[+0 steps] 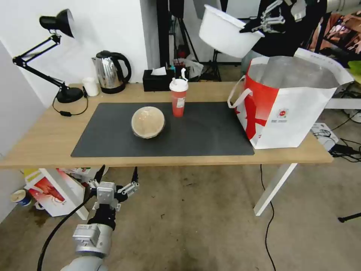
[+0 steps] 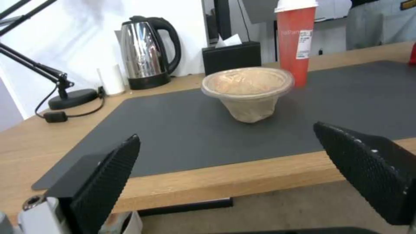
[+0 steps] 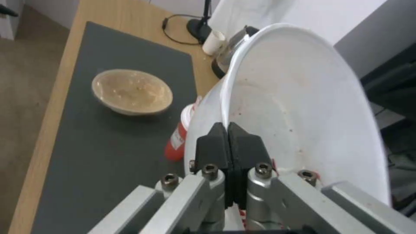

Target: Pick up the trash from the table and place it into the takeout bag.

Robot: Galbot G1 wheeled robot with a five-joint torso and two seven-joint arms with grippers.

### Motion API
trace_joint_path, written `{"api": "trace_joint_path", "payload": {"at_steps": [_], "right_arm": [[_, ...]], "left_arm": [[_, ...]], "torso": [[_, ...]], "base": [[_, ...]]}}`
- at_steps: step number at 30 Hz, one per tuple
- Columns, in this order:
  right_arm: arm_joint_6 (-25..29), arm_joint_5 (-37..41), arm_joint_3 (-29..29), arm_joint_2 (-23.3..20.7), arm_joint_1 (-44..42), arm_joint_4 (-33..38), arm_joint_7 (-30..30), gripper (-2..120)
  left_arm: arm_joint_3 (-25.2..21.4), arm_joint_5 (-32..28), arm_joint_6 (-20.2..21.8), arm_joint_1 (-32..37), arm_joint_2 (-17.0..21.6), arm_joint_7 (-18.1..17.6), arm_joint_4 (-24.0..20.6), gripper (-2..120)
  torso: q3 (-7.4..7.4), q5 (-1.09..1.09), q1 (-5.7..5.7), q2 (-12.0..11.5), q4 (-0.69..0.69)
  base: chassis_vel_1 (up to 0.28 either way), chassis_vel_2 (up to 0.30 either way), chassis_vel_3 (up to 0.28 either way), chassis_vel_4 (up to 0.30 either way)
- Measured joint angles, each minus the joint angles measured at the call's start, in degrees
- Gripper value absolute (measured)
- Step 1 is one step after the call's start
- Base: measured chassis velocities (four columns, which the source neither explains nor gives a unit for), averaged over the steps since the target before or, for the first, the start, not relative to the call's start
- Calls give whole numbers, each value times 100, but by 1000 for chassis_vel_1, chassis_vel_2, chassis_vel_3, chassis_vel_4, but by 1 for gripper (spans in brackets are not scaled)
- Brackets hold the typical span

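Observation:
High above the table's far right side, my right gripper (image 1: 255, 27) is shut on the rim of the wide white bowl (image 1: 225, 34), which hangs tilted beside the open takeout bag (image 1: 289, 101). In the right wrist view the gripper (image 3: 228, 130) pinches the rim of the bowl (image 3: 303, 107), whose inside has faint red specks. The tan lidded bowl (image 1: 147, 121) and the red cup (image 1: 178, 98) with lid and straw stand on the dark mat (image 1: 210, 135) of the table (image 1: 45, 139). My left gripper (image 1: 116, 177) is open, low in front of the table's edge, facing the tan bowl (image 2: 249, 91).
Along the back edge stand a black desk lamp (image 1: 56, 56), a steel kettle (image 1: 111, 71), a small white cup (image 1: 91, 86) and a black tissue box (image 1: 158, 79). A red-and-white box (image 1: 52, 192) sits on the floor under the table's left end. Cables lie at the right.

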Motion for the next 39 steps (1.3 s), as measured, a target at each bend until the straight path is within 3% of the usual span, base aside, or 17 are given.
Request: {"api": "trace_joint_path", "payload": {"at_steps": [39], "right_arm": [[88, -105, 1128, -796, -1219, 191, -53, 0]], "left_arm": [[0, 0, 0, 0, 0, 0, 0, 100]], "torso": [[0, 1, 0, 0, 1]], "base": [[0, 0, 0, 0]]}}
